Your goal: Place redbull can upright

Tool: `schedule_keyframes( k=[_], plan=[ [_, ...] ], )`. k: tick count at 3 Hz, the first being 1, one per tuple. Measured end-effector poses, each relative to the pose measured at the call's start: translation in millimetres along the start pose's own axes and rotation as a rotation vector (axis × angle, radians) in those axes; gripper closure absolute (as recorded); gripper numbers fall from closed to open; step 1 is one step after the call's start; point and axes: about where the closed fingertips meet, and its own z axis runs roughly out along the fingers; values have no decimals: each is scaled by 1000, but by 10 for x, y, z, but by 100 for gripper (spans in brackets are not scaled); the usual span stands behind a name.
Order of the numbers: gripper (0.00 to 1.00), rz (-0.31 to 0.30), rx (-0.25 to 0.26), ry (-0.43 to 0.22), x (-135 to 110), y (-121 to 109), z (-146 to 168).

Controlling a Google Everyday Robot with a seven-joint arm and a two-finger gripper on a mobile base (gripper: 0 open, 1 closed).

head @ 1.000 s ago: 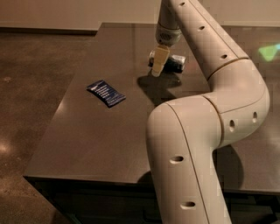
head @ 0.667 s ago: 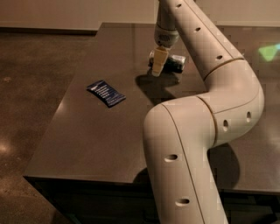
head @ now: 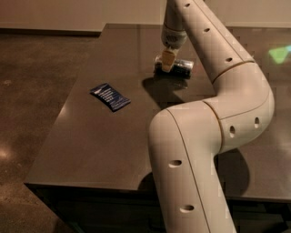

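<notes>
The claw [head: 167,65] has edged right onto the can [head: 182,67], which lies on its side at the far middle of the bench [head: 100,141], not yet upright; whether the claw grips it I cannot tell.

Cream hand [head: 167,61] over dark-blue redbull can [head: 180,67]; blue white-printed wrapper [head: 109,96].

The hand [head: 166,61] partly covers the redbull can [head: 183,67].

Likely lab or office: dark table [head: 113,141], polished concrete floor [head: 32,77], plain wall [head: 68,13]; gripper [head: 167,63] over table's far part
</notes>
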Motion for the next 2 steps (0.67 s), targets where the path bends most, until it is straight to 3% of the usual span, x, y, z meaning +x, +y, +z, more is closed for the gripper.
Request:
schedule_keyframes(
  k=[1, 2],
  plan=[
    [87, 3, 1, -50, 18, 19, -169],
    [100, 16, -10, -143, 21, 100, -452]
  ],
)
